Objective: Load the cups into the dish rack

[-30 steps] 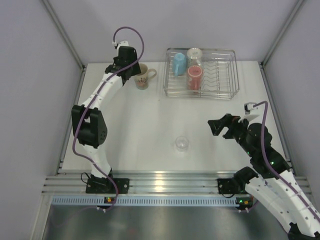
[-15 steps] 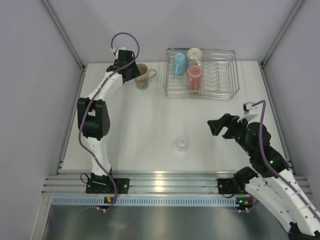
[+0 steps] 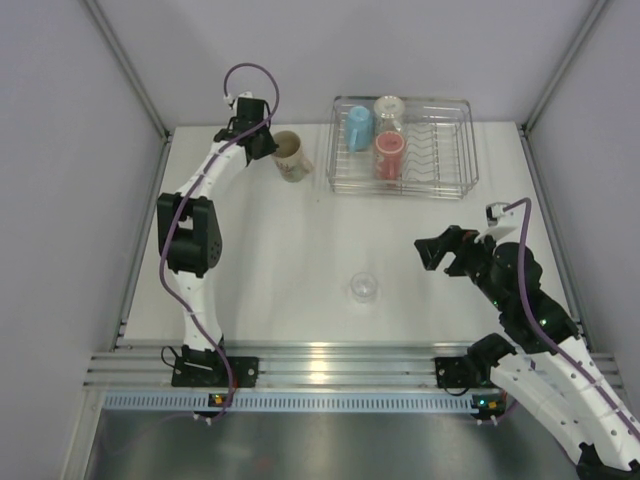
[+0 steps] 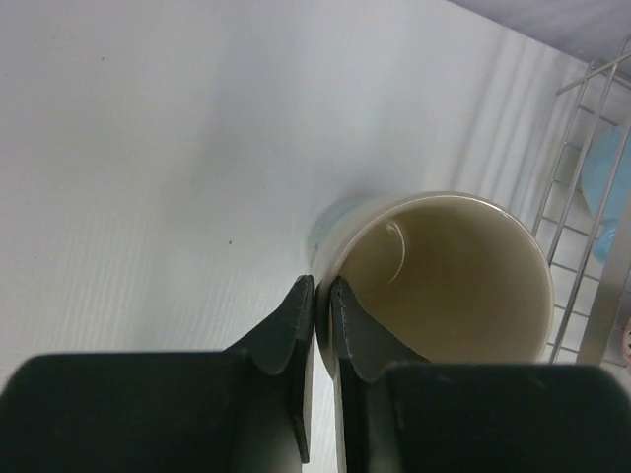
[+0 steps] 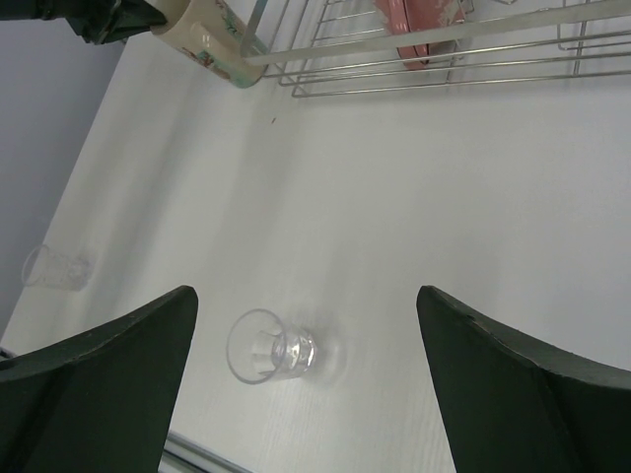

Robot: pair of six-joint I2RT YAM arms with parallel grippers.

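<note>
Left claw (image 4: 317,296) clamps the rim of the cream mug (image 4: 444,276). I note the dish rack (image 3: 400,193) stands just beside it, rightward.

Glossy cream mug (image 4: 449,281); shiny metal-wire dish rack (image 3: 445,150); clear, smooth glass (image 5: 268,347); matt white counter (image 3: 290,240).

- White table (image 3: 300,250), shot from above.
- Silver dish rack (image 3: 450,150) standing at far edge.
- Small clear glass (image 3: 363,288) near middle, well apart from rack.
- Cream mug (image 3: 291,157) tilted far left; gripped by the rim.
</note>
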